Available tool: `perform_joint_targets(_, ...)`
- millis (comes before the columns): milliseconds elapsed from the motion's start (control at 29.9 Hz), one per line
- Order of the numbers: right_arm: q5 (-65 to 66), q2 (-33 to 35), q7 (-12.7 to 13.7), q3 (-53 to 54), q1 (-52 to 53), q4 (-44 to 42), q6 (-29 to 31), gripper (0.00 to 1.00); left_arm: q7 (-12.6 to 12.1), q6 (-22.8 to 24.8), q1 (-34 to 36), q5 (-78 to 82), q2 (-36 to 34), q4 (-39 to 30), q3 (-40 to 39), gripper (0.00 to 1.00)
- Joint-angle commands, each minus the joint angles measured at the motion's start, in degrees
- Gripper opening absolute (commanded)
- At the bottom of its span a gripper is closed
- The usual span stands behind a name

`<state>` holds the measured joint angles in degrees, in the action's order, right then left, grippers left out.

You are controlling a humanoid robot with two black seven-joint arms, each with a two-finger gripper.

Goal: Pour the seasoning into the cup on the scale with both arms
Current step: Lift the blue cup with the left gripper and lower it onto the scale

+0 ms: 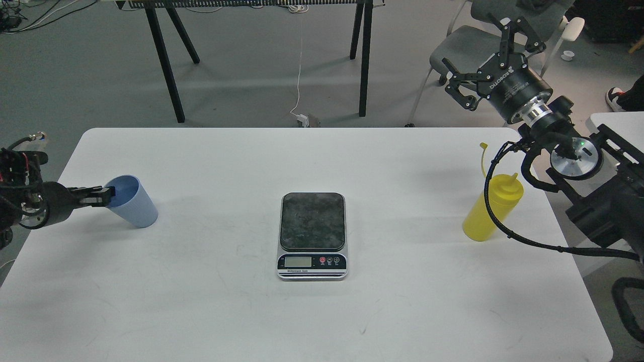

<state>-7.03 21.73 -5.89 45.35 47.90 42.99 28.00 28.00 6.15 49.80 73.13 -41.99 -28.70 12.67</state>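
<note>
White laminate table [201, 301] carries everything; order below runs from arms to objects.

Right black jointed arm: its gripper [485, 58] hangs raised beyond the table's far right corner, fingers spread wide, holding nothing.

Left black jointed arm: its gripper [100, 195] is at the table's left edge. Fingers closed on the rim of the light blue tapered plastic cup [132, 202], one finger apparently inside the mouth. Cup is tilted, mouth toward the gripper, base still on or just above the table; cannot tell which.

Small flat rectangular scale [312, 235], dark mottled plate, silver front: well to the right of the left gripper, plate bare.

Yellow plastic squeeze bottle of seasoning [492, 210]: upright, below and nearer than the right gripper, apart from it, partly crossed by a cable loop [490, 196]. Cap strap stands open.

Judgement on step in hand (cup to scale): rim pinch is thin, so level the cup before travel, lift clear, move slowly, set base flat at plate centre, release only once it is upright.
</note>
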Motion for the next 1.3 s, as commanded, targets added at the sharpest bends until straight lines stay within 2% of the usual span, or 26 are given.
perform_joint_targets(0,0.0,0.0,0.0,0.0,-0.1,0.0,0.0,0.99,0.0,0.1,0.4,-0.1,0.0,0.3,0.1,0.03)
perform_joint_targets(301,0.0,0.1,0.0,0.0,0.0,-0.1,0.0,0.99,0.0,0.9,1.9,-0.2,-0.1,-0.3,0.0,0.02)
perform_joint_targets(468,0.0,0.3,0.0,0.0,0.0,-0.2,0.0,0.99,0.0,5.2,6.4,-0.2,-0.8,-3.0,-0.2,0.02)
perform_joint_targets(635,0.0,0.5,0.0,0.0,-0.1,-0.1,0.0,0.99,0.0,7.7,13.0,5.1,-0.8,-8.4,-0.1,0.02)
perform_joint_targets(835,0.0,0.7,0.0,0.1,-0.3,-0.1,0.0,0.99,0.0,10.9,20.9,12.6,-0.1,-18.5,-0.3,0.02)
perform_joint_targets(1035,0.0,0.7,0.0,0.2,-0.4,0.0,0.0,0.99,0.0,14.6,28.2,13.5,0.0,-31.0,-0.2,0.03)
perform_joint_targets(1269,0.0,1.1,0.0,0.3,-0.5,0.1,0.0,0.99,0.0,15.7,29.9,15.6,5.7,-32.5,-0.3,0.03)
